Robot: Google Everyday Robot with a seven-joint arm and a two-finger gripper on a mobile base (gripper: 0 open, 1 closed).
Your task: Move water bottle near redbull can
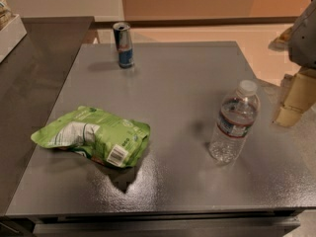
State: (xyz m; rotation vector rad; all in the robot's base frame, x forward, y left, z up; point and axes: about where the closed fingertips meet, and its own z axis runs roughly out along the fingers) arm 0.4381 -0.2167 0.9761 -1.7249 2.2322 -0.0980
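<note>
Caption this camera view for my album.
Upright water bottle at right, redbull can at the far edge of the table, green pouch front left, tool beyond its right side.

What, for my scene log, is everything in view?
water bottle: one, clear with white cap, upright on table's right side
redbull can: one, blue and silver, upright at table's far left
snack bag: one, green, lying at table's near left
table: one, grey, centre
counter: one, dark, left of table
box: one, white, on counter at left edge
gripper: one, pale beige, right edge, apart from the bottle
</note>
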